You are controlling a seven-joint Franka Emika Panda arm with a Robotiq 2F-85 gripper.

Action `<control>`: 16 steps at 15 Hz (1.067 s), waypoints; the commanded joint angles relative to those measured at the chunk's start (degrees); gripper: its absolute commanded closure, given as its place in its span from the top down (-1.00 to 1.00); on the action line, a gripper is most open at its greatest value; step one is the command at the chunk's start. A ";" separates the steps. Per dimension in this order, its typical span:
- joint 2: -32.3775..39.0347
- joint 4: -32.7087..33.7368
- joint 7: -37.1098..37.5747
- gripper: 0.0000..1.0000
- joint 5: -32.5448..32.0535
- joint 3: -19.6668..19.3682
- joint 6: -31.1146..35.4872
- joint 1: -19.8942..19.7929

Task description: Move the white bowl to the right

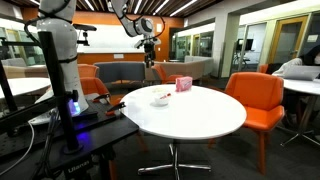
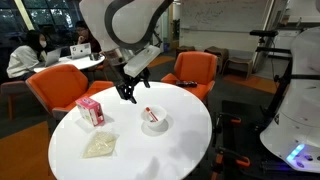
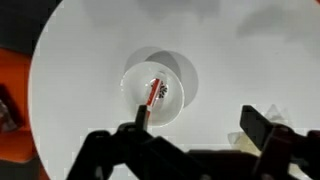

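Observation:
The white bowl is small, shallow and round, with a red-and-dark item lying in it. It sits near the middle of the round white tabletop. It also shows in an exterior view and in the wrist view. My gripper hangs well above the table, up and to the side of the bowl, also seen high up in an exterior view. In the wrist view its fingers are spread apart and empty, with the bowl below them.
A small pink box stands on the table, also in an exterior view. A crumpled pale wrapper lies near the table's edge. Orange chairs surround the table. My robot base stands nearby.

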 commanded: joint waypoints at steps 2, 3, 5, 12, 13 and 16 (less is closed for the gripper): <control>7.53 4.57 2.46 1.00 -1.62 -4.27 0.81 2.12; 9.31 5.20 1.99 1.00 -1.45 -5.02 2.61 2.13; 12.81 6.72 1.69 1.00 -1.26 -6.51 5.15 2.48; 22.65 12.57 0.94 1.00 -0.37 -10.27 6.59 3.82; 23.66 13.21 0.81 1.00 -0.47 -10.63 6.62 4.01; 26.35 14.97 -0.07 1.00 0.13 -10.89 6.73 3.82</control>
